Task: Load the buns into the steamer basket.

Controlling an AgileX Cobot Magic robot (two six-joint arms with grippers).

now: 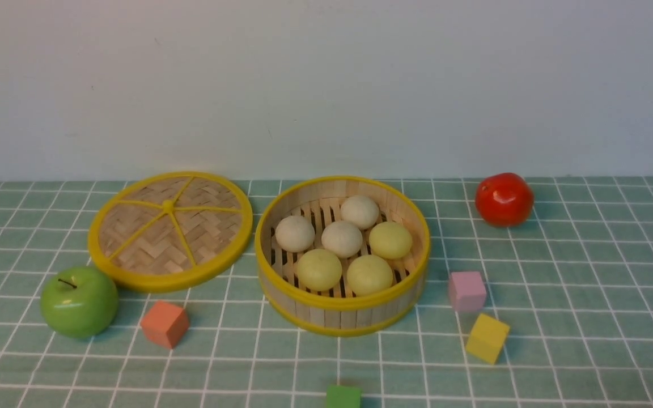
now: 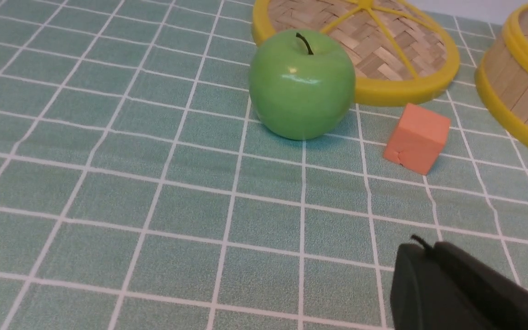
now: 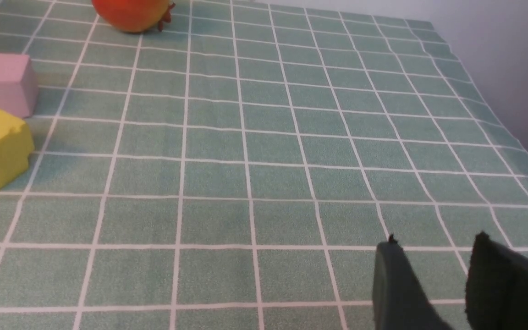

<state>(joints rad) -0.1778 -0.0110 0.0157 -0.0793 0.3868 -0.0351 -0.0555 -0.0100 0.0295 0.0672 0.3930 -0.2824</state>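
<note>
You have all six buns (image 1: 342, 238) lying in the steamer basket (image 1: 342, 318), three white ones toward the back and three yellow-green ones toward the front. The lid (image 1: 170, 229) lies flat just left of the basket, with the green apple (image 1: 79, 302) and an orange cube (image 1: 164, 323) in front of it. Your left gripper (image 2: 422, 250) has its jaws pressed together, empty above the bench (image 2: 108, 206). Your right gripper (image 3: 433, 247) has its jaws spread, holding nothing.

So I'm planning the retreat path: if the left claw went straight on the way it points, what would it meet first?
Probably the orange cube, which lies ahead of the shut left claw; only bare cloth shows between them. Depth is unclear.
</note>
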